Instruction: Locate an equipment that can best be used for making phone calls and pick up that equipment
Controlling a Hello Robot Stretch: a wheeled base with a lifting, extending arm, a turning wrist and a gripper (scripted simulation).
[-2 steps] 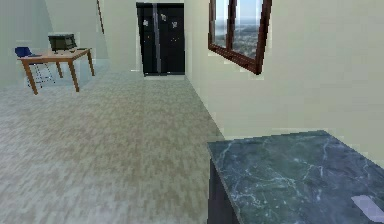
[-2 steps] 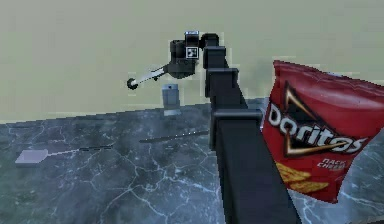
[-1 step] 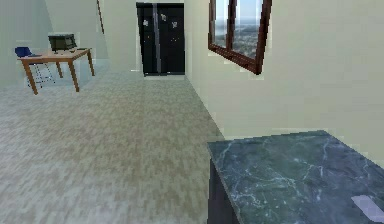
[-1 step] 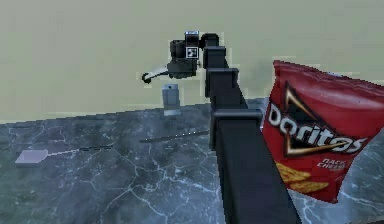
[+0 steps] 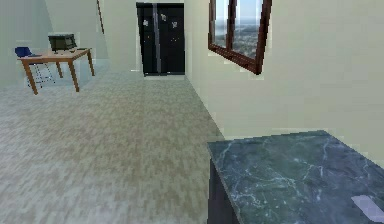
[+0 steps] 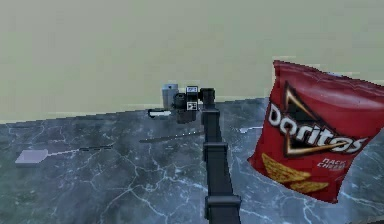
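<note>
— Two questions: where are the fingers (image 6: 178,103), and what do they have?

— They sit at the far end of the arm (image 6: 214,160), the dark bar running up over the dark marbled bench (image 6: 110,190). I cannot tell whether they are apart, together or holding anything. A small grey upright thing (image 6: 170,92) stands right at them on the bench.

— And the phone?

— I cannot say for sure which thing it is. The likeliest is a small white flat thing (image 6: 159,113) on the bench, just left of the fingers and a little nearer the camera. It is too small to name, and I cannot tell whether the fingers touch it.

— What else lies round them?

— A thin dark stick (image 6: 170,136) lies nearer the camera than the fingers, close to the arm's left side. Well to the fingers' left lies a flat grey utensil (image 6: 32,156), its long thin handle pointing back toward them. To their right a short pale sliver (image 6: 250,129) lies near the arm. Nearer the camera a red bag of chips (image 6: 315,130) stands upright, well apart from the fingers.

— And ahead?

— The forward view has the bench's corner at its lower right, beside a speckled grey floor (image 5: 110,130). Farther off are a wood-framed window (image 5: 240,35) and a tall black two-door unit (image 5: 162,40). There is also a wooden bench (image 5: 55,62) with a dark box (image 5: 62,43) on it and a blue chair (image 5: 22,52) beside it.
</note>
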